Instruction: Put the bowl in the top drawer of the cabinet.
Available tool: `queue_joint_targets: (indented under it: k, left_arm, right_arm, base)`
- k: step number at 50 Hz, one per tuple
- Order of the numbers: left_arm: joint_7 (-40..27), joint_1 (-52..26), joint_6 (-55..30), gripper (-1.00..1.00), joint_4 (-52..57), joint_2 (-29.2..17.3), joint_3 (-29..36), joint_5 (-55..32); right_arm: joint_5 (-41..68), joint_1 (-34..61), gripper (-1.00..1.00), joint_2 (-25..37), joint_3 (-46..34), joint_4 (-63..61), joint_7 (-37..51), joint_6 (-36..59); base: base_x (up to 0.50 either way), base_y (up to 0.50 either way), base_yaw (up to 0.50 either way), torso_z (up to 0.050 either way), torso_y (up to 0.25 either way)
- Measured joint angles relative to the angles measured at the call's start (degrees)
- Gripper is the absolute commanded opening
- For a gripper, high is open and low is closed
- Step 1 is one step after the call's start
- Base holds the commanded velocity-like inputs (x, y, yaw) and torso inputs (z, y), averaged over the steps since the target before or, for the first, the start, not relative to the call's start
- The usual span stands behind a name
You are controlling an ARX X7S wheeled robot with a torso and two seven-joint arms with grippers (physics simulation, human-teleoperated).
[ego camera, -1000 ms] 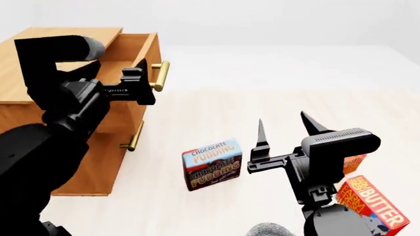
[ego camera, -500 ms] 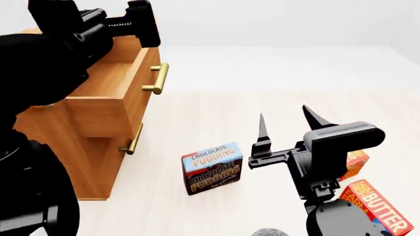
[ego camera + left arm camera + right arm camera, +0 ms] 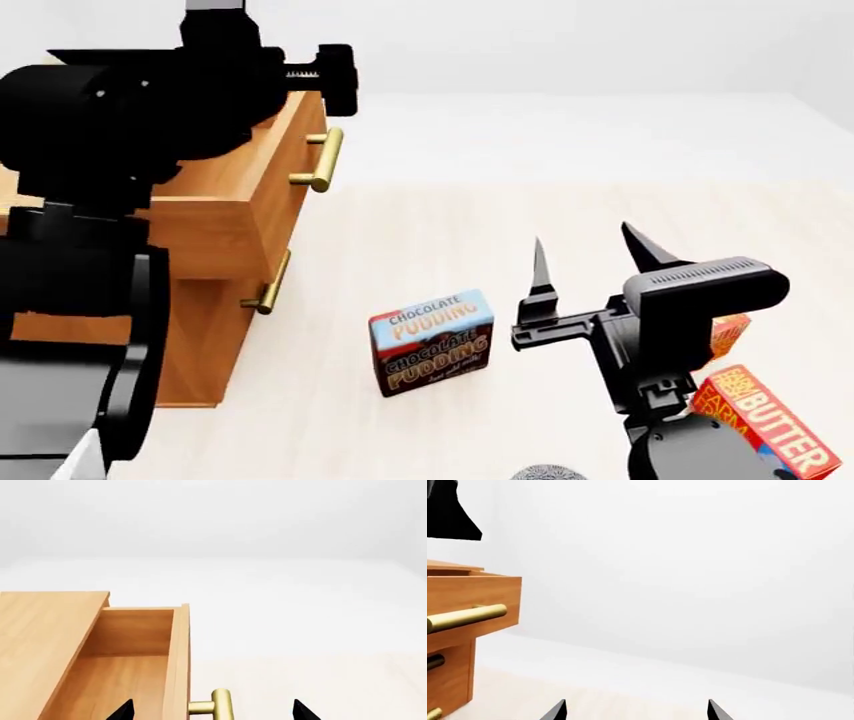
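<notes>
The bowl shows in part at the bottom edge of the head view. The cabinet (image 3: pixel 200 300) stands at the left with its top drawer (image 3: pixel 254 200) pulled out. In the left wrist view the shown part of the drawer's inside (image 3: pixel 127 680) holds nothing. My left gripper (image 3: pixel 212 714) is open, and its tips straddle the drawer front and the brass handle (image 3: pixel 219 705) from above. In the head view the left gripper (image 3: pixel 334 80) hangs over the drawer's front edge. My right gripper (image 3: pixel 582 250) is open and holds nothing, over the floor to the right of the cabinet.
A chocolate pudding box (image 3: pixel 430 342) stands on the floor between the cabinet and my right arm. A red butter box (image 3: pixel 763 420) and an orange box (image 3: pixel 727 335) lie at the right. The lower drawer's handle (image 3: pixel 274 285) sits below the open drawer.
My left arm has risen from beside the top drawer's handle to above the drawer front. The head view has shifted. The right arm has barely moved.
</notes>
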Motion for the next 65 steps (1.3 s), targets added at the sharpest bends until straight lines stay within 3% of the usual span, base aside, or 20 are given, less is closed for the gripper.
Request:
queue_joint_targets:
  k: [18, 33, 65]
  left_arm:
    - [3.2, -3.1, 11.0, 1.0, -20.7, 2.5, 0.8, 3.1]
    - [5.1, -5.9, 14.6, 1.0, -32.3, 3.5, -3.8, 0.0]
    - [-4.0, -0.3, 5.3, 1.0, -19.9, 6.1, -12.2, -9.3]
  right_arm:
    - [0.5, -1.8, 1.0, 0.7, 0.3, 0.7, 0.4, -1.5]
    - [0.3, -1.8, 1.0, 0.9, -0.7, 2.0, 0.8, -1.9]
    - [0.9, -4.8, 1.0, 2.6, -1.1, -2.0, 2.0, 0.5]
  base:
    - [0.0, 0.0, 0.0, 0.0, 0.0]
    - [0.0, 0.0, 0.0, 0.0, 0.0]
    - [0.0, 0.0, 0.0, 0.0, 0.0]
